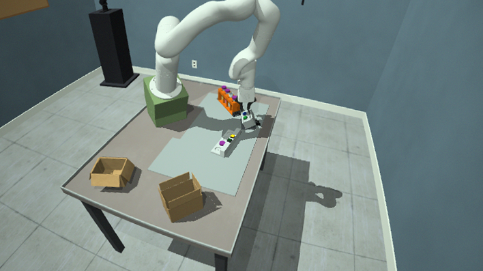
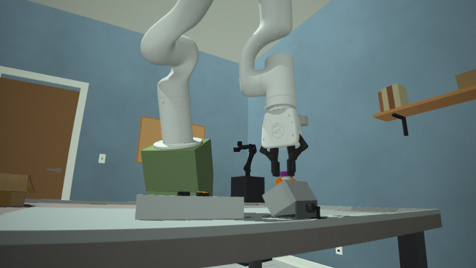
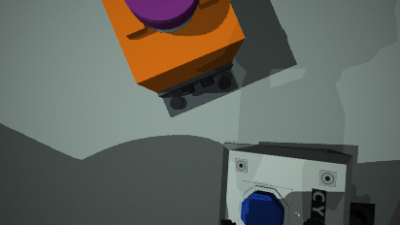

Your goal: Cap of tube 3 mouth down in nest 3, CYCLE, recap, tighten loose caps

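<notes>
My gripper (image 1: 246, 110) (image 2: 283, 173) (image 3: 271, 222) is open and empty, just above the blue CYCLE key (image 1: 244, 113) (image 3: 262, 209). The green READY key (image 1: 245, 117) is on the same tilted housing (image 2: 283, 198) (image 3: 286, 167). The amber lamp (image 1: 232, 136) (image 2: 202, 193) is lit; the green lamp (image 1: 229, 140) (image 2: 183, 193) is dark. A purple cap (image 1: 221, 142) sits in nest 3 of the white cap tray (image 1: 224, 154) (image 2: 189, 207). In the orange decapping station (image 1: 234, 109) (image 3: 160, 63), tube 3 (image 1: 230, 94) is uncapped. Tube 4's purple cap (image 1: 234, 97) (image 3: 165, 10) is on, as are those of tubes 1 and 2. Their tightness cannot be judged.
Two open cardboard boxes (image 1: 112, 171) (image 1: 181, 197) stand at the table's near end. The green base block (image 1: 170, 109) (image 2: 176, 169) stands beside the mat (image 1: 189, 160). The decapping station stands close to the key housing, and the cap tray lies on its other side.
</notes>
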You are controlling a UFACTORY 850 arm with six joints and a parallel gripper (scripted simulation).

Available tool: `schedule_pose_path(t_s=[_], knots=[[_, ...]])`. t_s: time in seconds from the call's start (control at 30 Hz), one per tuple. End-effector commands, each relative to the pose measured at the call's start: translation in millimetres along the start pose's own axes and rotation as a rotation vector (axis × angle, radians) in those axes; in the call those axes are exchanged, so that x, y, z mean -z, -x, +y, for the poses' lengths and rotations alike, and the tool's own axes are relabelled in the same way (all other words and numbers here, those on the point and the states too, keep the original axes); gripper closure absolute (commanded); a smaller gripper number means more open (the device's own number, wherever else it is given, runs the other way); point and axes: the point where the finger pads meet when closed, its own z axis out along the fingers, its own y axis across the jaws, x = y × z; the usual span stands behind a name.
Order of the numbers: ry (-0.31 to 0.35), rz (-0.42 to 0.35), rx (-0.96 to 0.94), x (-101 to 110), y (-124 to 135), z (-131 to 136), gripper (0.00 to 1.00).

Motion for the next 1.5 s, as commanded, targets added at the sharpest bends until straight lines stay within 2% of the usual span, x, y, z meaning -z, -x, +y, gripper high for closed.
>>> schedule_pose_path(t_s=[0.0, 0.03, 0.07, 0.17, 0.23, 0.37, 0.47, 0.53, 0.63, 0.73, 0.77, 0.83, 1.17, 1.23, 1.3, 1.47], knots=[[-0.005, 0.001, 0.258, -1.2, 25.5, -3.2, 0.00], [-0.005, 0.001, 0.258, -1.2, 25.5, -3.2, 0.00], [-0.005, 0.001, 0.341, -1.8, 33.7, -4.5, 0.00], [-0.005, 0.001, 0.341, -1.8, 33.7, -4.4, 0.00], [-0.005, 0.002, 0.508, -3.1, 50.2, -7.0, 0.00], [-0.004, 0.002, 0.591, -3.7, 58.4, -8.3, 0.00], [-0.003, 0.002, 0.750, -4.8, 74.8, -10.7, 0.00], [-0.004, 0.002, 0.758, -4.9, 74.8, -10.8, 0.00], [-0.004, 0.003, 0.922, -6.0, 91.3, -13.3, 0.00], [-0.004, 0.003, 0.924, -6.0, 91.3, -13.3, 0.00], [-0.004, 0.003, 1.008, -6.6, 99.5, -14.5, 0.00], [-0.004, 0.003, 1.013, -7.8, 116.0, -17.1, 0.00], [-0.004, 0.003, 1.013, -10.8, 157.1, -23.4, 0.00], [-0.004, 0.003, 1.013, -12.0, 173.5, -25.9, 0.00], [-0.004, 0.003, 1.013, -12.0, 173.5, -25.9, 0.00], [-0.004, 0.003, 1.013, -14.4, 206.5, -30.9, 0.00]])
